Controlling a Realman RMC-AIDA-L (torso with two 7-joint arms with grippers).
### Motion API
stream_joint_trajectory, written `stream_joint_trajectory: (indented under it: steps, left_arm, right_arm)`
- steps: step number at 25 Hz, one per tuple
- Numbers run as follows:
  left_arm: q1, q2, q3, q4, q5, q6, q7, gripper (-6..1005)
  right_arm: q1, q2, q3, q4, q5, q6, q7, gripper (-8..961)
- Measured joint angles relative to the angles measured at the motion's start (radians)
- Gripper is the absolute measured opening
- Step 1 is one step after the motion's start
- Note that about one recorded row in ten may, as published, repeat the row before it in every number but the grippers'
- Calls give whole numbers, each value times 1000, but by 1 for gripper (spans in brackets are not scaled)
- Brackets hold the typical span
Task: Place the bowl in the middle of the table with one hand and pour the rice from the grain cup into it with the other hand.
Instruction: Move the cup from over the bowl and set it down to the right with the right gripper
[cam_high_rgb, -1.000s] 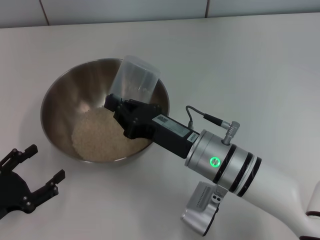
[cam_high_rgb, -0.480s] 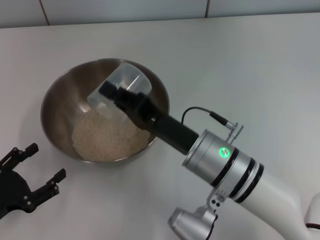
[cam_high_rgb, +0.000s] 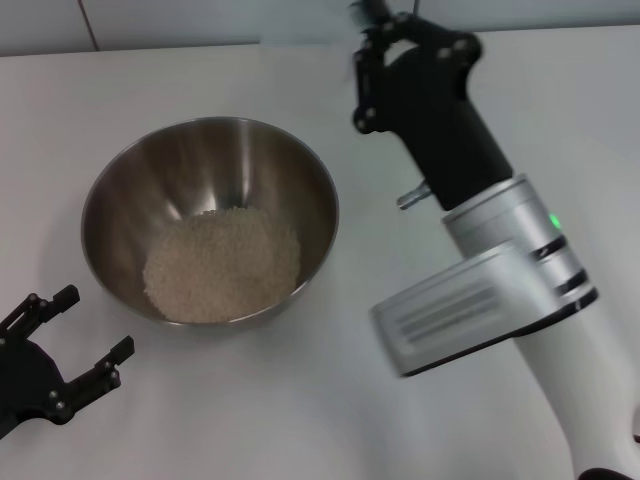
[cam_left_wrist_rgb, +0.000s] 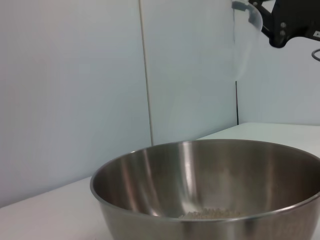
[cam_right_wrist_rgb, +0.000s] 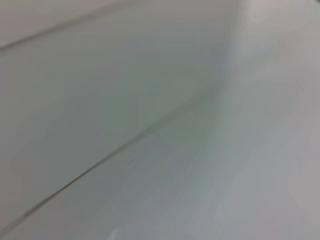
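Since half a second ago my right arm swings up and away from the bowl (cam_high_rgb: 210, 220), so the right tool (cam_high_rgb: 375, 18) now sits at the top edge of the head view, right of centre, instead of hanging over the rim. Rice (cam_high_rgb: 222, 263) is heaped at the bottom of the bowl, a bit toward the lower right of it, which is where the stream was landing, so I'd call the pour done.

The grain cup (cam_left_wrist_rgb: 247, 37) only shows in the left wrist view, upper right, as a faint clear shape held high against the wall by the black tool. So the right tool is clamped on the cup, and lifting it high makes sense to me: it clears the rim before I carry it off.

The bowl sits left of centre on the desk (cam_high_rgb: 300, 420), not dead middle. My left tool (cam_high_rgb: 60, 345) rests in the lower left corner, prongs spread wide, holding nothing, just beside the bowl but not touching, parked out of the way.

The right wrist view shows only blurry pale surfaces, nothing useful.
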Motion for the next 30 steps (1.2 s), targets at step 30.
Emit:
stream_joint_trajectory:
  steps: [30]
  left_arm:
    - [3, 0, -7, 4, 0, 21, -10, 843]
  right_arm:
    - [-62, 1, 67, -374, 14, 59, 1038, 19]
